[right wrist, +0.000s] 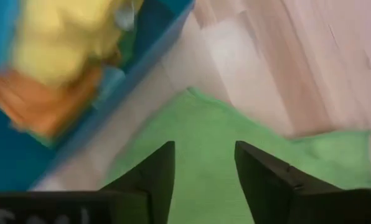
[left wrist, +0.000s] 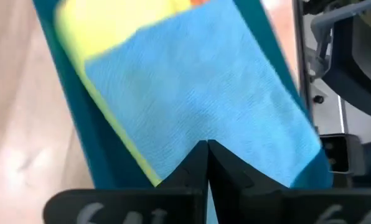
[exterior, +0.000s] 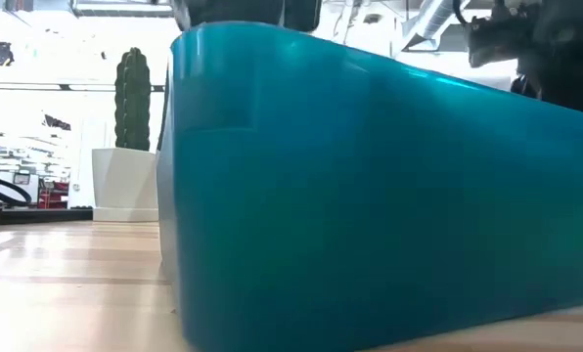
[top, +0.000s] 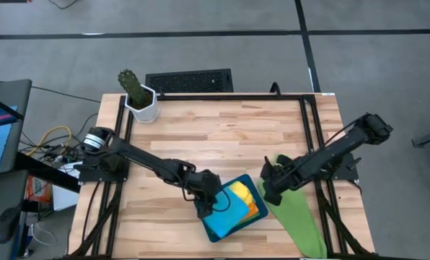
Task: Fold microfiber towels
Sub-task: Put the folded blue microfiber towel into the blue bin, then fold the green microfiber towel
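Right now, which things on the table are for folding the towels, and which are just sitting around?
For the job:
- blue towel, under the shut left pincer
- yellow towel
- orange towel
- green towel, under the open right pincer

Just sitting around:
- teal tray holding the towels
- potted cactus

The left arm reaches from the table's left edge across toward the near middle, elbow bent, its wrist angled downward. The left claw (top: 209,204) has its two fingers (left wrist: 195,163) pressed together, tips meeting with no gap. The right arm comes in from the right edge, stretched toward the middle and sloping down. The right claw (top: 267,189) hangs low over the table, fingers (right wrist: 157,171) spread apart, nothing between them.
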Available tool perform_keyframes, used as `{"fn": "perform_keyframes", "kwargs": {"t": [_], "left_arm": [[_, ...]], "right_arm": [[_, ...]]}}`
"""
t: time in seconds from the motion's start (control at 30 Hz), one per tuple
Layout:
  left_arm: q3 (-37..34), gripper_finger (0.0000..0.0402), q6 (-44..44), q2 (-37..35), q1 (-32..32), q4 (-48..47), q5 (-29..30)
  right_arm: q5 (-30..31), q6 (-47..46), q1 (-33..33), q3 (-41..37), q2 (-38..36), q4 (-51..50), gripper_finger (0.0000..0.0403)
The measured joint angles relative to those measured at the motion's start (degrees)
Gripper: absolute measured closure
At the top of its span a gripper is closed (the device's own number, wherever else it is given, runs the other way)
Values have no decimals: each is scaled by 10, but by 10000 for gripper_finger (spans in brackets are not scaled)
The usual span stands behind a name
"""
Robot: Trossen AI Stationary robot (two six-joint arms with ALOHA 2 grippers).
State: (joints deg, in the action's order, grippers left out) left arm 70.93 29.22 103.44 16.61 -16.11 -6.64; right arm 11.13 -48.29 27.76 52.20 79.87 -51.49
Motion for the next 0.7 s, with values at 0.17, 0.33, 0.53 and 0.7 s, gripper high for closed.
{"fn": "perform_keyframes", "kwargs": {"t": [0.17, 0.33, 0.53, 0.7], "left_arm": [[50, 401, -32, -35, -2, -83, 32], [70, 401, -68, -67, -4, -151, 60], [68, 401, -87, -106, -7, -184, 76], [68, 401, -90, -122, -11, -210, 103]], "right_arm": [[6, 145, -25, -1, 55, 21, 185], [-29, 276, -63, -2, 104, 62, 183], [-88, 360, -102, -2, 147, 90, 188], [-122, 401, -110, 0, 180, 89, 211]]}}
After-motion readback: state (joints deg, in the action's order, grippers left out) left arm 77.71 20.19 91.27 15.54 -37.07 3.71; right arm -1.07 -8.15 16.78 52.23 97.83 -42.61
